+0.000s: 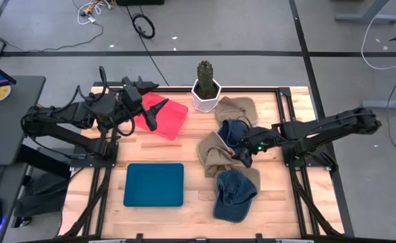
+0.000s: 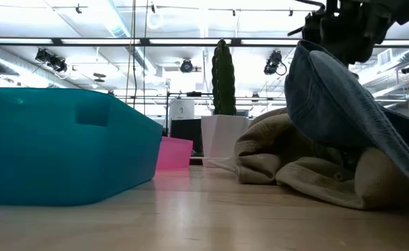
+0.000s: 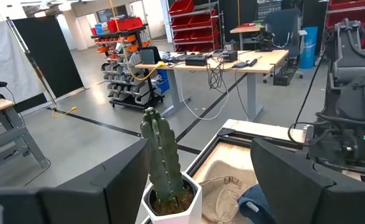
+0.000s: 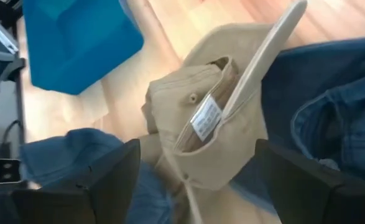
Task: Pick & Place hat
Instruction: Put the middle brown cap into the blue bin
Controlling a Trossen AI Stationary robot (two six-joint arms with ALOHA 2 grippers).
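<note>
Tan hat lies just beneath the right claw, jaws wide and empty

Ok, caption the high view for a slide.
Right gripper open over the tan hat; left gripper waits above the pink bin.

Bare surface is left between the teal bin and the heaped hats. The back edge is blocked by the potted cactus, with the pink bin just beside it.
</note>
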